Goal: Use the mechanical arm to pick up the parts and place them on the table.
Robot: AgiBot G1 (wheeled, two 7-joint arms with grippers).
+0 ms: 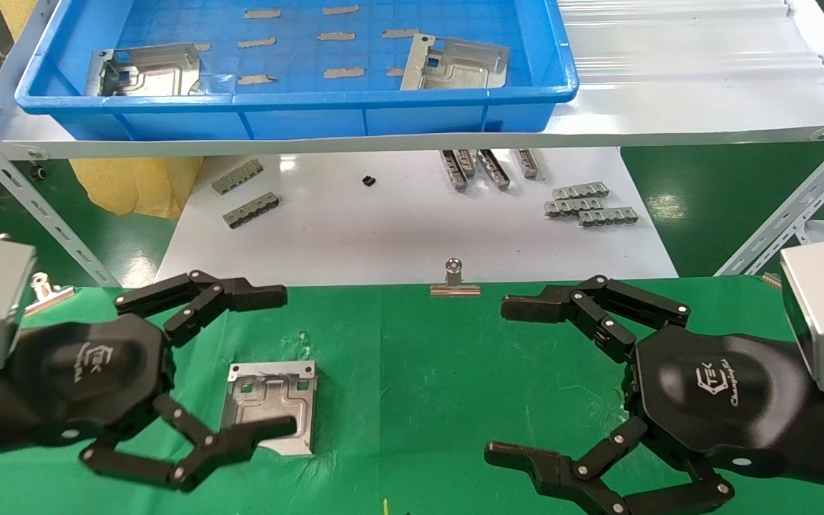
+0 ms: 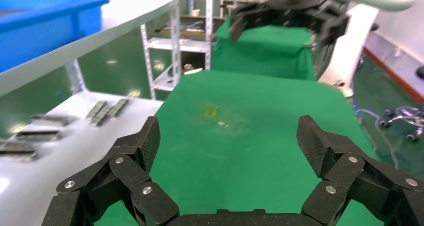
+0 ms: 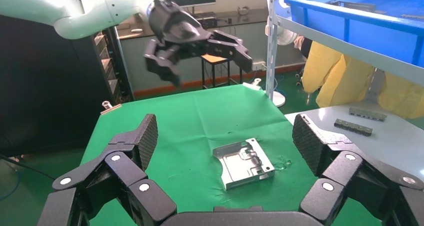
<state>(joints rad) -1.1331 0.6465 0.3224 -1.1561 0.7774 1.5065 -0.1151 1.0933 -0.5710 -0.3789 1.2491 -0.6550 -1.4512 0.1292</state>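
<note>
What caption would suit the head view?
Both open hands, left and right, hover over the green table; one silver part lies under the left.

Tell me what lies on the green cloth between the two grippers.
Head view: one silver part lies flat by the left gripper; toward the right gripper the table is bare.

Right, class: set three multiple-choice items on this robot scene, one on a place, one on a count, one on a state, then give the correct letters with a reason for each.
1. Where does the part nearest the left gripper lie?
A. In the blue tray
B. On the green table
C. On the white board

2. How many parts are in the blue tray?
A. Two
B. Four
C. None

3. What state is the right gripper in?
A. Shut on a part
B. Shut, empty
C. Open, empty

Answers:
1 B: the part lies flat on the green table, below the left gripper.
2 A: the blue tray holds two.
3 C: the right gripper has spread fingers holding nothing.
</note>
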